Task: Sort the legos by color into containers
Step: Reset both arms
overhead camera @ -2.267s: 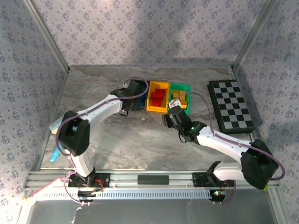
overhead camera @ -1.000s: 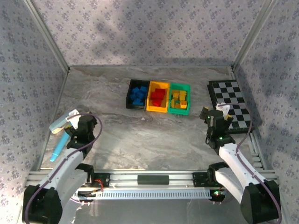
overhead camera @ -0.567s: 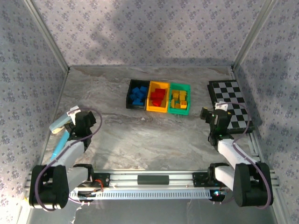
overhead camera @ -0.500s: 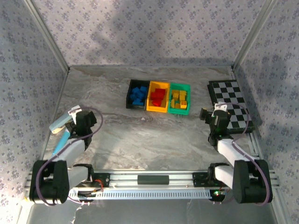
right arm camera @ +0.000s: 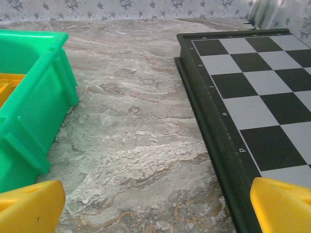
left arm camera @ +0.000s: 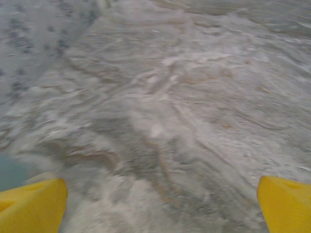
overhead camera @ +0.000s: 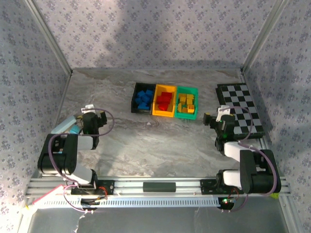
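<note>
Top external: legos (overhead camera: 143,98) colour-sorted in containers (overhead camera: 187,89), job looks done, so left end effector (left arm camera: 159,203) and right end effector (right arm camera: 156,205) rest near, fingers spread wide, empty.

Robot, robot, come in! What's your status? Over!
Left gripper open, right gripper open, nothing held. Blue legos in black bin, red legos in orange bin, yellow legos in green bin. Checkerboard right of bins, untouched.

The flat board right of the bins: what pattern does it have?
The flat board has black-and-white checks, clearest in the right wrist view.
</note>
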Action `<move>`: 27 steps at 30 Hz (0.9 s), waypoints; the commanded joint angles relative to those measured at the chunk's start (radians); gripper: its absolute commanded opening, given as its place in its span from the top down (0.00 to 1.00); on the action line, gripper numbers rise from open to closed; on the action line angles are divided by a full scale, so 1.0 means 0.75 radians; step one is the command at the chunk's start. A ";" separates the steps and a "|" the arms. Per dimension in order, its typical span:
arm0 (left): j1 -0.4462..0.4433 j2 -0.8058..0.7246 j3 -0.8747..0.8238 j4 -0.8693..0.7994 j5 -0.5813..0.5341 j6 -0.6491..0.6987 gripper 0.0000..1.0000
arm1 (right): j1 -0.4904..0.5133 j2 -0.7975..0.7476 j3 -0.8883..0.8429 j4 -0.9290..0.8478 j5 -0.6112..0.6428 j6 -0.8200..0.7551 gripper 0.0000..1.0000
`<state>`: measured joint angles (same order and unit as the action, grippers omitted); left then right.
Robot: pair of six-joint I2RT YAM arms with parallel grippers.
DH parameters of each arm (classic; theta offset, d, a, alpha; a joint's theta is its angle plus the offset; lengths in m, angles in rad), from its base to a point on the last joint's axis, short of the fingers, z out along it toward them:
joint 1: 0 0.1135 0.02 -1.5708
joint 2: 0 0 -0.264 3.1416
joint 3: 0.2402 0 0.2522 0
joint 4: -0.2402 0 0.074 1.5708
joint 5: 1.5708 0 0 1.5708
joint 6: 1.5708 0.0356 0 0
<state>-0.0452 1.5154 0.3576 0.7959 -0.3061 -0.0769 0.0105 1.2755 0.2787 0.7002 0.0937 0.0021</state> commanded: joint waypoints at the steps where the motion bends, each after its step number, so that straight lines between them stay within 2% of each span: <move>1: 0.025 0.014 0.043 0.069 0.173 0.069 0.00 | -0.009 0.018 0.041 0.041 -0.085 -0.063 0.00; 6: 0.028 0.024 0.053 0.063 0.191 0.076 0.00 | 0.025 0.061 0.087 -0.002 -0.122 -0.131 0.00; 8: 0.029 0.025 0.054 0.066 0.195 0.076 0.00 | 0.035 0.164 0.053 0.170 -0.145 -0.182 0.00; 10: 0.034 0.025 0.055 0.062 0.205 0.073 0.00 | 0.008 0.175 0.086 0.103 -0.129 -0.146 0.00; 13: 0.038 0.025 0.058 0.054 0.215 0.072 0.00 | -0.021 0.346 0.103 0.260 -0.145 -0.110 0.00; 15: 0.040 0.026 0.061 0.051 0.221 0.070 0.00 | -0.040 0.305 0.141 0.114 -0.147 -0.088 0.00; 27: 0.042 0.025 0.061 0.049 0.224 0.071 0.00 | -0.039 0.320 0.147 0.130 -0.104 -0.068 0.00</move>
<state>-0.0196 1.5337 0.3790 0.8120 -0.1604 -0.0338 -0.0154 1.5131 0.3683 0.7891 0.0036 -0.0677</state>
